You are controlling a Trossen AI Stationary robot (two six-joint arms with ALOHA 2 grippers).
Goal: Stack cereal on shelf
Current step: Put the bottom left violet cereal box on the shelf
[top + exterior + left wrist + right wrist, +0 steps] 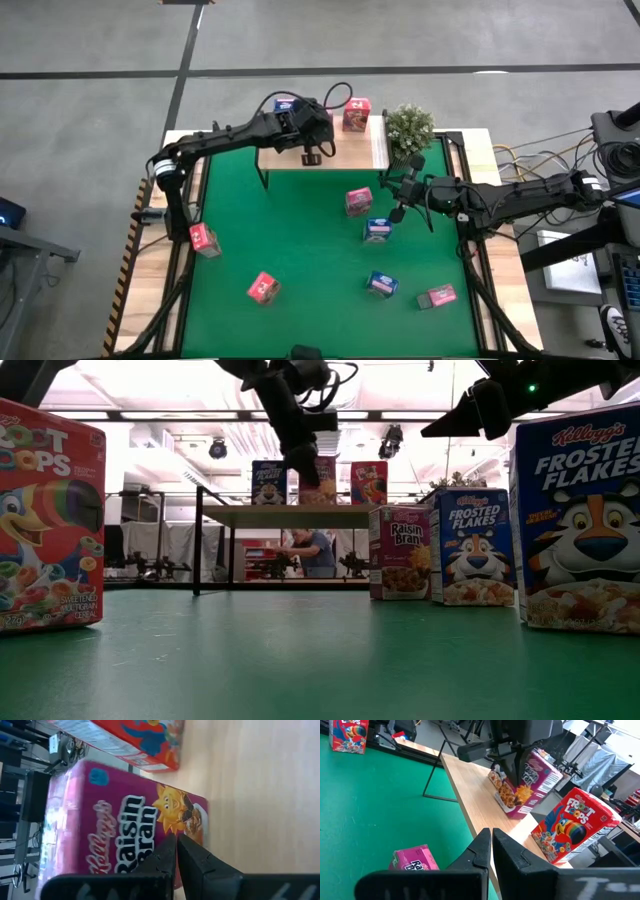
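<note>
The left claw (311,157), closed and empty, hovers beside the Raisin Bran box (526,780) on the shelf (345,150); a nudge could topple it. The right claw (398,212), closed, waits beside the shelf.

Shelf (350,157) at far edge of mat (300,250), near centre. On shelf: one cereal box (357,113) at right rear, second box (285,103) at left rear, third box (525,782) between them under left gripper (311,157). Plant (409,127) just right of shelf. Right gripper (397,213) over mat, before shelf's right end. On mat: two boxes (359,201) (377,230) near right gripper, two (381,284) (437,296) at near right, one (264,288) near centre-left, one (204,238) at left edge.
</note>
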